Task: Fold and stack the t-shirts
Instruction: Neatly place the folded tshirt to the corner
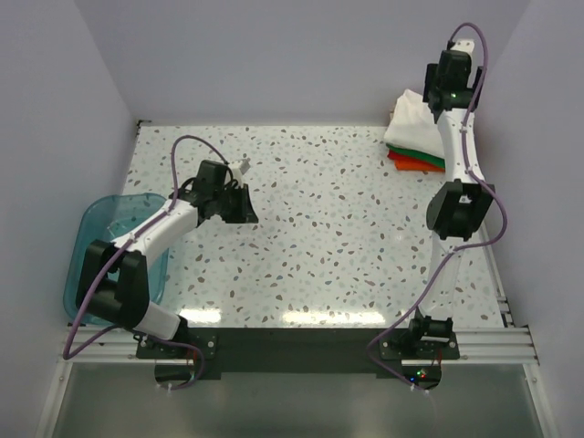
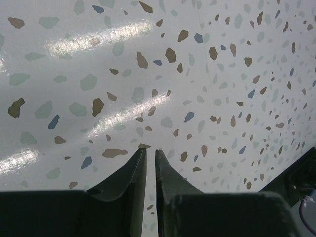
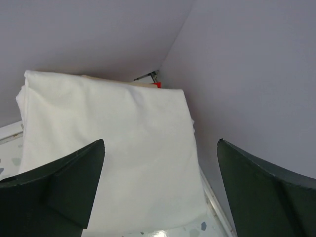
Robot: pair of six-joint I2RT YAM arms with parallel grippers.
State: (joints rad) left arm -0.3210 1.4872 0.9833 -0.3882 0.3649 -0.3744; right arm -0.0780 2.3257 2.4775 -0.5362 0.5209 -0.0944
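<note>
A stack of folded t-shirts sits in the far right corner of the table: a white one (image 1: 411, 123) on top, a green one (image 1: 427, 160) and an orange-red one (image 1: 412, 164) under it. The white shirt (image 3: 108, 148) fills the right wrist view, a sliver of orange-red (image 3: 157, 84) at its far edge. My right gripper (image 1: 449, 87) is raised above the stack, open and empty (image 3: 160, 148). My left gripper (image 1: 239, 205) is over bare table at the left, jaws nearly closed on nothing (image 2: 150, 150).
A translucent teal plastic bin (image 1: 109, 219) stands at the table's left edge beside the left arm. Grey walls close the back and both sides. The speckled tabletop (image 1: 328, 237) lies between the arms.
</note>
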